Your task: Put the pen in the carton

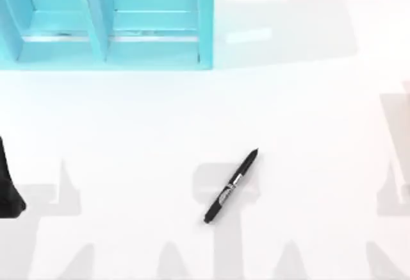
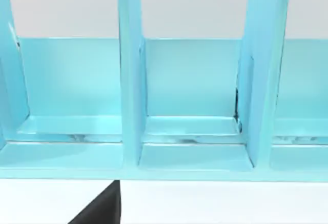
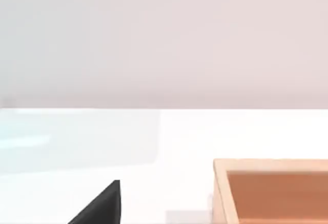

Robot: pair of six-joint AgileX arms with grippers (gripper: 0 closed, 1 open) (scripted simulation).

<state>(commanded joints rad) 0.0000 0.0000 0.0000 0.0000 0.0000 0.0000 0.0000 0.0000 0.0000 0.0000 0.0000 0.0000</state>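
The pen [image 1: 232, 186], slim and black with a pale band at mid-body, lies slanted on the white table near the middle front. The carton [image 3: 219, 193] shows in the right wrist view as an open orange-brown box with a light rim, resting on the table. A black part of my left arm [image 1: 9, 184] sits at the table's left edge, well to the left of the pen. A dark wedge of my left gripper [image 2: 100, 208] shows in the left wrist view, and a like wedge of my right gripper [image 3: 100, 206] in the right wrist view. Neither holds anything that I can see.
A tall cyan rack [image 1: 109, 24] with upright dividers stands at the back left of the table. The left wrist camera faces this cyan rack [image 2: 195, 106] head on. White tabletop stretches around the pen on all sides.
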